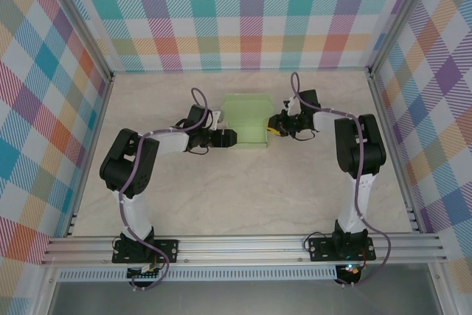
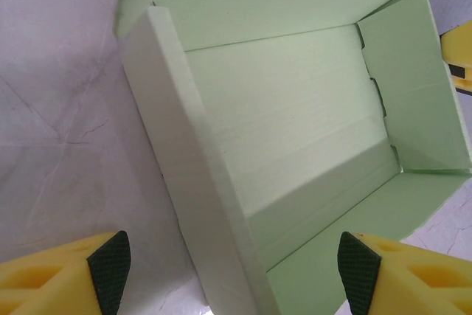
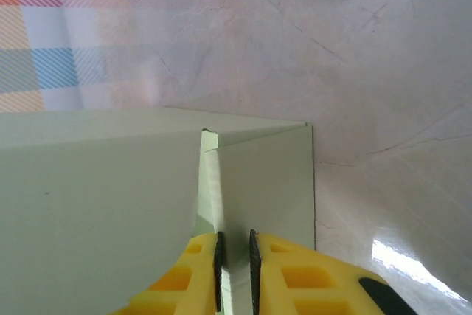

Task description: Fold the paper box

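We list one green box, centre of the top view; right gripper clenched on its side flap, left gripper released, straddling a wall.

The paper box sits on the desk between the 2 claws. The left claw is at the box's left near corner and the right claw is against its right side.

Seen from the left wrist, 1 side wall of the box runs ahead from between the 2 fingers. The box's inside lies ahead and right of that claw, with bare desk ahead and left.

Seen from the right wrist, 1 upright panel of the box stands between the right claw's 2 pads. A broader panel lies left of the claw. The desk stretches ahead and right, and the enclosure wall stands far ahead on the left.
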{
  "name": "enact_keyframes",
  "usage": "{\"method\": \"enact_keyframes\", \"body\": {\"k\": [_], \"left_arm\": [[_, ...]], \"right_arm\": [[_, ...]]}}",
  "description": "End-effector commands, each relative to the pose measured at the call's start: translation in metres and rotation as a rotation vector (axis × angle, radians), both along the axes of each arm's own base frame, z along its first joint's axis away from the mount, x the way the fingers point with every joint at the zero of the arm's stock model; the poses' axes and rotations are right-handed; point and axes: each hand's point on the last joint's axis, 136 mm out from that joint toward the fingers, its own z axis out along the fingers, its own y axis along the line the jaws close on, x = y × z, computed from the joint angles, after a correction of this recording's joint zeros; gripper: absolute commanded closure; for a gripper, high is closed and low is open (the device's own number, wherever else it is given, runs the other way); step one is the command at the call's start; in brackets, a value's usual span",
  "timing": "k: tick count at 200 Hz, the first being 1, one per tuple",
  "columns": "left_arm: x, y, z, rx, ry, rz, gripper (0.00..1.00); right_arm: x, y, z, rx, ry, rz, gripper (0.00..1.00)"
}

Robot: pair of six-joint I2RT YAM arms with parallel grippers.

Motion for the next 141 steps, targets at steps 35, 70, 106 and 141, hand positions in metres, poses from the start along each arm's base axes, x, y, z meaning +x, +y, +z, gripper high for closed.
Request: {"method": "enact_keyframes", "body": {"k": [35,70,106,141], "left_arm": [[0.0,-0.011,-0.001,0.0,-0.01,-0.032,0.24],[0.001,-0.014,0.0,-0.016,-0.009,-0.028,0.24],[0.001,-0.015,0.0,-0.024,-0.009,-0.025,0.24],[0.001,-0.014,0.001,-0.024,-0.008,-0.019,0.24]], "right_arm": [[-0.031,-0.021,-0.054,-0.337,0.106,-0.039,0.82],[-0.04,-0.023,-0.069,-0.415,0.109,-0.046,0.82],[-0.049,-0.027,-0.081,-0.478,0.113,-0.046,0.83],[-0.05,-0.041,-0.082,-0.561,0.103,-0.068,0.83]]}}
